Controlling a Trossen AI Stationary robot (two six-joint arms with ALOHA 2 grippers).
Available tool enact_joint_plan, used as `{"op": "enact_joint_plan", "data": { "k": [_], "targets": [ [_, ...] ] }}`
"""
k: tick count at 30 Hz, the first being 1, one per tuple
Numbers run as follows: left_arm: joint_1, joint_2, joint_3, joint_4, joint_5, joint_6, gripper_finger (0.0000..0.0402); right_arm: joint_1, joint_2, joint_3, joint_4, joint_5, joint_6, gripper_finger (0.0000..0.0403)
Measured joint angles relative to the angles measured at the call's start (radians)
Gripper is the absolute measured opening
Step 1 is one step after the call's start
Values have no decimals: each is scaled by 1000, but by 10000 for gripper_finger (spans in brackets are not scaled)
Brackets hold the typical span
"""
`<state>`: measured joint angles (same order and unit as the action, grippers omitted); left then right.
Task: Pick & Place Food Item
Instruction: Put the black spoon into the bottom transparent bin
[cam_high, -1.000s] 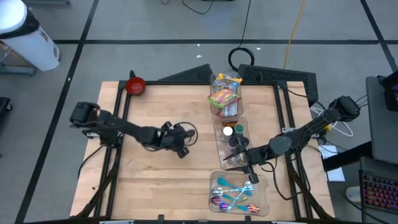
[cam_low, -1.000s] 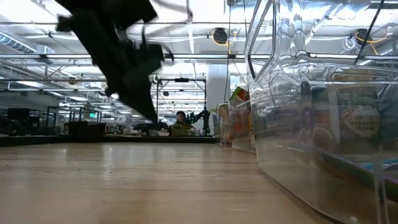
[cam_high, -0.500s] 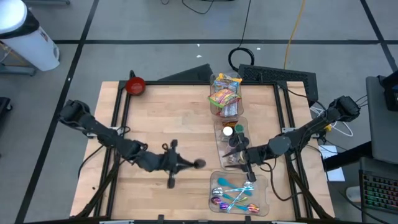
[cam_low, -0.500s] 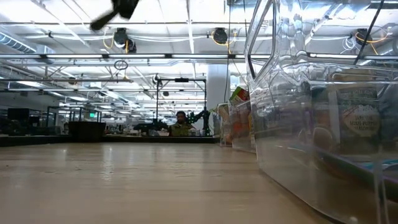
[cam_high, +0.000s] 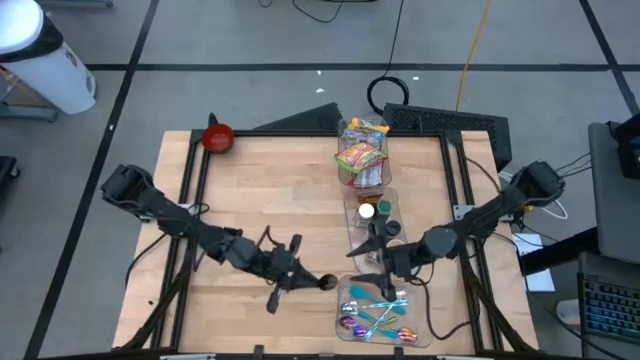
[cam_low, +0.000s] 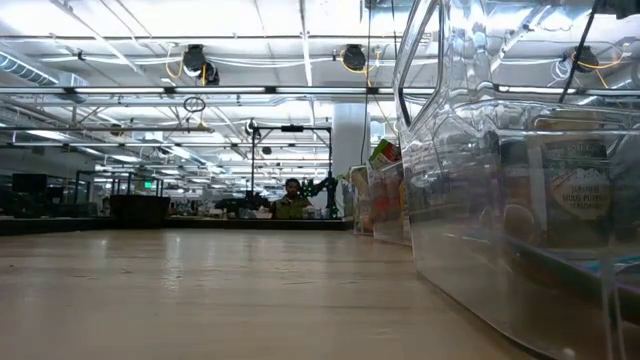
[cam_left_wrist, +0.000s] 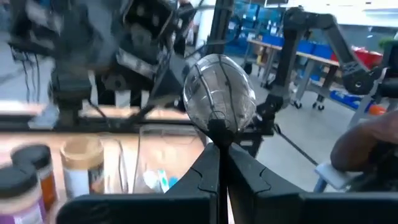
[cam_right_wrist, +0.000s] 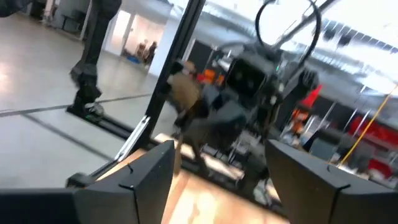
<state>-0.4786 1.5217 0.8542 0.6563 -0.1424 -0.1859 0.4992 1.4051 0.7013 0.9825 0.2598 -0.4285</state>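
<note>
At the desk's front, the left tool pinches a shiny metal spoon by its handle; the right tool gapes wide beside the food jars. A swing might clip their bin.

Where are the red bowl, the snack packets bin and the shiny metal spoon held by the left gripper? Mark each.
red bowl (cam_high: 217, 138): high view, centre of the bowl.
snack packets bin (cam_high: 361, 152): high view, on the packets.
shiny metal spoon (cam_left_wrist: 219, 94): left wrist view, spoon's bowl.

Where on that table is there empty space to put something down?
The wooden tabletop is bare between the red bowl and the snack bin. It is crowded along the clear bins, where the left gripper and right gripper work.
</note>
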Motion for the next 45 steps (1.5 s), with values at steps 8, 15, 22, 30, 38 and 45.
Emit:
{"op": "enact_joint_plan", "data": {
  "k": [8,15,22,30,38,45],
  "targets": [
    [55,59,0,34,67,-70,9,-10,125,63,83,-6,-37,236],
    [78,71,0,45,101,-90,9,-27,149,90,50,-54,-21,207],
    [71,71,0,43,120,-89,13,-28,149,90,30,-54,-56,125],
    [72,71,0,38,123,-92,12,-30,149,91,39,-161,-84,9],
    [72,70,1,3,94,-43,23,-37,149,90,35,-171,-50,4],
    [19,78,2,-50,-61,83,109,-40,99,112,-75,-186,58,2]
  ]
}}
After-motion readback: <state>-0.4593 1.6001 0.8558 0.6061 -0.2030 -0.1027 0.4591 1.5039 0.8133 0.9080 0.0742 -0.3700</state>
